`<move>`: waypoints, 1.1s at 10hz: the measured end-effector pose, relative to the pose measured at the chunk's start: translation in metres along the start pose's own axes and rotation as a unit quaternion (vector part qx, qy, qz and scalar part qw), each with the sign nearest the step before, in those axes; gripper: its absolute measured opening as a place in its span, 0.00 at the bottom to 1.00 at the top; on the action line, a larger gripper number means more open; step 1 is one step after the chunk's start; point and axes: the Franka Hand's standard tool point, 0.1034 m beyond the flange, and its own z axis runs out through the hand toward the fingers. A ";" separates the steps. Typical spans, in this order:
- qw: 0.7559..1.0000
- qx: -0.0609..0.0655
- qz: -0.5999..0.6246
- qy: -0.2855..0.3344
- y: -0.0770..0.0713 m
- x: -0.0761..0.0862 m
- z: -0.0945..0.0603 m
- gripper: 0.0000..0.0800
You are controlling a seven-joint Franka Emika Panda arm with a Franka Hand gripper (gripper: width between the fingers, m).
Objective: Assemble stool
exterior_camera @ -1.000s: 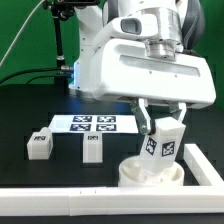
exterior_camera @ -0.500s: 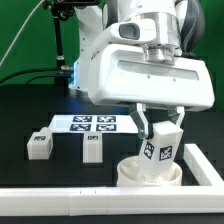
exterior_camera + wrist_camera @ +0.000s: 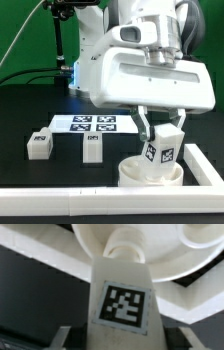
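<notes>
Gripper (image 3: 165, 133) clamped on a leg (image 3: 163, 148), one finger on each side, tag face outward. Wrist view agrees: leg (image 3: 122, 291) runs straight down the middle between the fingers (image 3: 60, 338). The leg leans slightly and its lower end is down at the seat (image 3: 150, 172), on the ring (can't tell if it's actually in a socket). Seat (image 3: 150, 246) sits in the corner of the border rail (image 3: 100, 195), with rail just beside it in front and on the exterior view's right, so it's tight there. Open table (image 3: 30, 110) toward the exterior view's left. One spare leg (image 3: 38, 145) and a second spare leg (image 3: 92, 148) lie there, well apart from the seat, in front of the marker board (image 3: 92, 123).
</notes>
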 end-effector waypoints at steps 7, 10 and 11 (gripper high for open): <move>1.000 -0.007 -0.001 0.018 0.000 0.002 0.002 0.54; 1.000 -0.007 -0.001 0.018 0.000 0.002 0.002 0.79; 1.000 -0.007 -0.001 0.018 0.000 0.002 0.002 0.80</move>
